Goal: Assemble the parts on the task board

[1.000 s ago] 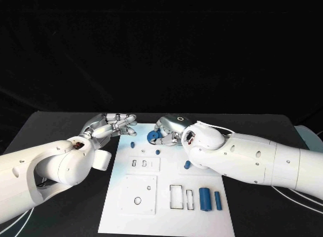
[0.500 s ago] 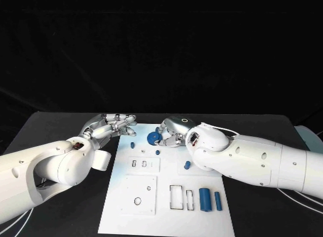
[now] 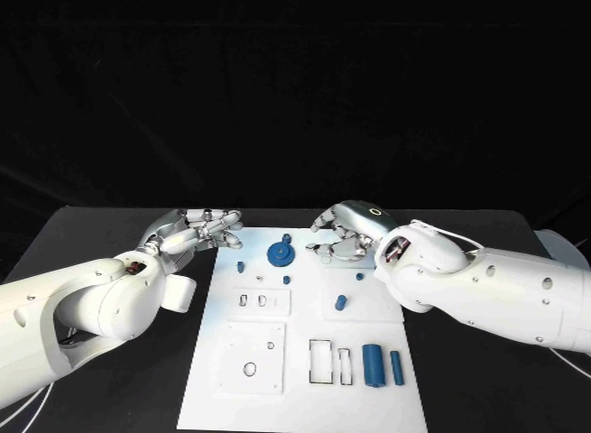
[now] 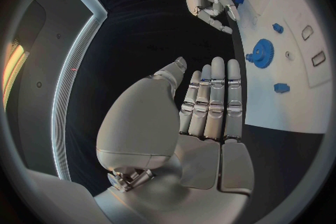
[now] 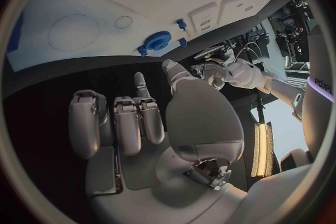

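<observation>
Judging by the layout, you are partway through — the blue gear (image 3: 281, 253) sits on the task board (image 3: 295, 397) at its far end, toward twelve o'clock, and neither hand touches it. Whether it is fully seated on its post you cannot tell from here. Just nearer than the gear, small blue pegs (image 3: 241, 267) stand or lie on the board around its upper middle, with another small blue piece (image 3: 339, 303) toward the centre; whether these are installed or merely waiting is not clear. At about five o'clock on the board, two blue cylinders (image 3: 372, 363) lie side by side next to rectangular slots (image 3: 321, 361) that look unfilled, and the round hole (image 3: 250, 369) in the plate at seven o'clock also looks open — so I judge a good share of the work is left. Your left hand (image 3: 198, 230) hovers off the board's far-left corner, at roughly ten o'clock from the gear, holding nothing; in its wrist view the fingers (image 4: 210, 106) lie straight and pressed together. Your right hand (image 3: 345, 236) hangs at about two o'clock from the gear, near it but apart, fingers (image 5: 115, 120) curled loosely with nothing in them. The loose cylinders look like the next candidates.
</observation>
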Tool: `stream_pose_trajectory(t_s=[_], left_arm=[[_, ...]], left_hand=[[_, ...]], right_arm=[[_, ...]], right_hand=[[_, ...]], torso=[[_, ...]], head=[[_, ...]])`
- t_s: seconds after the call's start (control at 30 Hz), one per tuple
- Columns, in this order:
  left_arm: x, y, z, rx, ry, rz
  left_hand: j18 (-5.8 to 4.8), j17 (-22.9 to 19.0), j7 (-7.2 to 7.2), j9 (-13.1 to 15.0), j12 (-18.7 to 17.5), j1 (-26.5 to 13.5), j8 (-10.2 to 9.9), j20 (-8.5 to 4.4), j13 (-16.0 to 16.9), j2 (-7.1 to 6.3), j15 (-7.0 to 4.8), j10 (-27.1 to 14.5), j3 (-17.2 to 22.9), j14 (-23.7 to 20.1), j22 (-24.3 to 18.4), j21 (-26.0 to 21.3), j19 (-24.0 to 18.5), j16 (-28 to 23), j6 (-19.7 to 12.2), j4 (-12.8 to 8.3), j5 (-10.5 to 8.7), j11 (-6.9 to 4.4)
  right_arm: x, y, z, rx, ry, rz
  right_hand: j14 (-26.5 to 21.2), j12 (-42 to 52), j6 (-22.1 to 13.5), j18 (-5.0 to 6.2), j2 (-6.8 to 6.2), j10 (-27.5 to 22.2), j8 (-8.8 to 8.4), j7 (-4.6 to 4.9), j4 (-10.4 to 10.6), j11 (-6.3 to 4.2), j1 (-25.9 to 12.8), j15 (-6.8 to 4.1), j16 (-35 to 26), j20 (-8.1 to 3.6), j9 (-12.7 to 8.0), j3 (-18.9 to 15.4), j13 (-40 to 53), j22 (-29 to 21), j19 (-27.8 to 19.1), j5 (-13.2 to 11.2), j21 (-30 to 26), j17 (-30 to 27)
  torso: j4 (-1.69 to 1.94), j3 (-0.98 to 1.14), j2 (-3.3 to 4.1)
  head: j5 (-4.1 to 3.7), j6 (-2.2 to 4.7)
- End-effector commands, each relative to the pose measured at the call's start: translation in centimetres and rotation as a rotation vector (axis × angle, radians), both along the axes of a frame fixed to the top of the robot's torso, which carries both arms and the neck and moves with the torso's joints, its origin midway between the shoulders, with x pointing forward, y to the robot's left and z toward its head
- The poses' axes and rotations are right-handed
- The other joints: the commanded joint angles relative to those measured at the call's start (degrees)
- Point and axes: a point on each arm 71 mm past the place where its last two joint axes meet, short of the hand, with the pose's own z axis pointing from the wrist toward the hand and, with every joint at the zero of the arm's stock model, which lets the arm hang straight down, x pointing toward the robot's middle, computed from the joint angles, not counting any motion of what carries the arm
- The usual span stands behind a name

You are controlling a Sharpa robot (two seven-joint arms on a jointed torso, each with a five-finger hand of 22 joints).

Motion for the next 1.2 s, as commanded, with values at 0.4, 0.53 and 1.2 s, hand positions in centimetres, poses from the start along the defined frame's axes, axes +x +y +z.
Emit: stream_pose_trajectory(t_s=[0.4, 0.53, 1.2], left_arm=[[1.6, 3.6, -0.2, -0.004, -0.03, 0.057], [1.7, 3.7, -0.3, -0.004, -0.028, 0.057], [1.8, 3.4, -0.4, -0.005, -0.021, 0.05]], left_hand=[[0.34, -3.09, 0.96, 0.02, -0.91, 0.46, -0.98, 2.04, -0.01, 0.59, 1.4, -1.57, 0.12, -4.28, -1.93, -3.08, -4.68, -5.33, -0.67, -0.46, -0.2, 0.72], [0.36, -3.24, 0.98, 0.03, -0.93, 0.46, -1.01, 2.18, 0.01, 0.61, 1.43, -1.59, 0.12, -4.25, -2.08, -3.32, -4.88, -5.55, -0.67, -0.47, -0.2, 0.74], [0.39, -3.37, 1.01, 0.05, -0.95, 0.45, -1.02, 2.3, 0.02, 0.65, 1.45, -1.61, 0.12, -4.19, -2.22, -3.51, -5.04, -5.73, -0.66, -0.48, -0.2, 0.76]], right_arm=[[-0.3, -9.5, 0.6, 0.236, 0.206, 0.005], [-0.2, -11.5, 0.5, 0.24, 0.213, -0.029], [0.7, -15.3, -2.9, 0.17, 0.258, -0.138]], right_hand=[[4.44, -3.25, 0.33, 1.65, -0.55, 0.29, -0.99, 0.2, -4.4, -0.09, 6.8, -0.01, -2.08, -0.13, -0.48, 1.22, 8.7, 0.59, -4.31, -4.08, -5.75, 9.71], [4.44, -3.45, 0.4, 1.68, -0.65, 0.11, -1.0, 0.15, -4.91, -0.15, 7.51, -0.07, -2.13, -0.16, -0.57, 1.38, 8.48, 0.45, -4.38, -4.38, -6.01, 9.68], [4.56, -3.74, -1.66, 1.64, -1.32, -0.1, -1.33, 0.77, -6.46, 0.32, 9.07, 0.23, -2.05, -0.02, -1.43, 1.83, 8.21, 0.49, -4.18, -3.34, -6.35, 10.0]], torso=[[-0.44, 0.35, -0.88], [-0.47, 0.39, -1.01], [-0.39, 0.39, -0.93]], head=[[-1.39, -0.07], [-1.66, -0.14], [-2.25, -0.42]])
